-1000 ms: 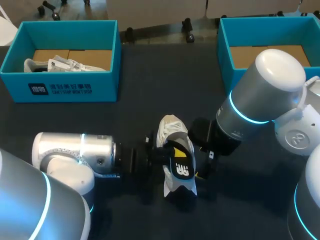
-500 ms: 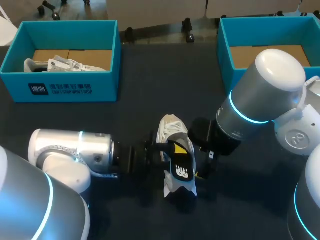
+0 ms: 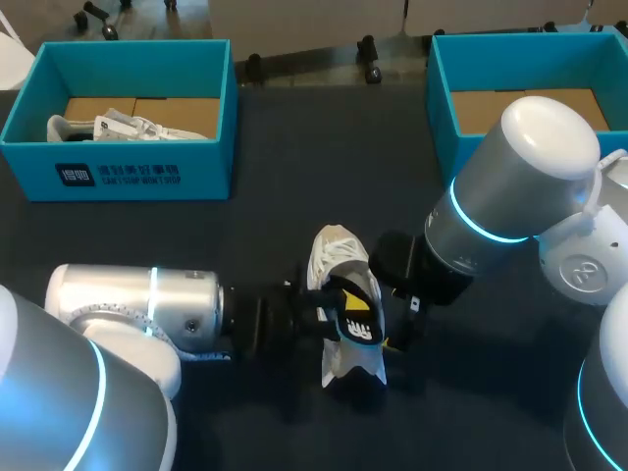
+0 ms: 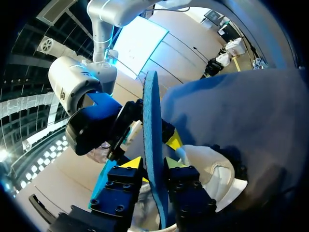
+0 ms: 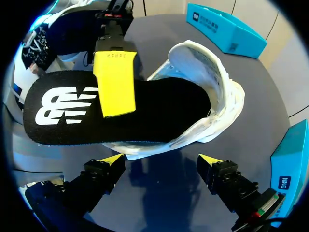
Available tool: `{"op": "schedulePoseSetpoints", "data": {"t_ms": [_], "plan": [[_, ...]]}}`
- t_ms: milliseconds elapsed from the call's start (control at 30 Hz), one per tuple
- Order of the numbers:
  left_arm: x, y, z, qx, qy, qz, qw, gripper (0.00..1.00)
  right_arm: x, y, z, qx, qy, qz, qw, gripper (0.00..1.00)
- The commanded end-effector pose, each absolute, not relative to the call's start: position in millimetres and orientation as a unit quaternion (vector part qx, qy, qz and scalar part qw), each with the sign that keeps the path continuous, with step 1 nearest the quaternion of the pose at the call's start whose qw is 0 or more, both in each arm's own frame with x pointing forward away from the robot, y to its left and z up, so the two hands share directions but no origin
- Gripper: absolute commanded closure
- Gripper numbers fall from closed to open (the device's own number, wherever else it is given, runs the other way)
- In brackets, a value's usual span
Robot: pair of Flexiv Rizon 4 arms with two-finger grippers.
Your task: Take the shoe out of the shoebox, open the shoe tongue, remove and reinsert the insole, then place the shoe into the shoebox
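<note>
1. The left gripper (image 4: 152, 163) is closing on the insole (image 5: 159, 116). One yellow-tipped finger is at each face, and the insole stands edge-on between them in the left wrist view.
2. The right gripper (image 5: 161, 159) is spread wide and holds nothing. The white shoe (image 3: 337, 257) lies just ahead of its tips on the dark table (image 3: 265, 147).
3. The insole is black with a white logo. The logo end sticks out of the shoe, and the other end sits in the shoe's opening.
4. The shoe lies mid-table between the two arms, outside both boxes.
5. At the far left stands the left shoebox (image 3: 211, 167), teal, with a white bundle inside that I cannot make out.
6. At the far right stands the right shoebox (image 3: 442, 88), its brown floor showing.
</note>
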State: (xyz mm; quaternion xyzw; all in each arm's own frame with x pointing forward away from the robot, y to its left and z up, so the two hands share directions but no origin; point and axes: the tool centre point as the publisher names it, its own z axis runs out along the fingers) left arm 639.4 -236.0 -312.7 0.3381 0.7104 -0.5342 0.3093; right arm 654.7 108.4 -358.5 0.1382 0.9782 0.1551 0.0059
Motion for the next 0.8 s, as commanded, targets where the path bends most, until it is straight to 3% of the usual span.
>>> {"op": "schedulePoseSetpoints", "data": {"t_ms": [33, 133, 800], "plan": [[635.5, -240.3, -310.7, 0.337, 0.719, -0.522, 0.312, 0.79, 653.4, 108.7, -359.1, 0.139, 0.978, 0.155, 0.007, 0.0], [634.7, -240.8, -311.5, 0.345, 0.716, -0.519, 0.315, 1.0, 653.4, 108.7, -359.1, 0.139, 0.978, 0.155, 0.007, 0.0], [652.8, -244.1, -332.5, 0.379, 0.691, -0.509, 0.347, 1.0, 653.4, 108.7, -359.1, 0.139, 0.978, 0.155, 0.007, 0.0]]}}
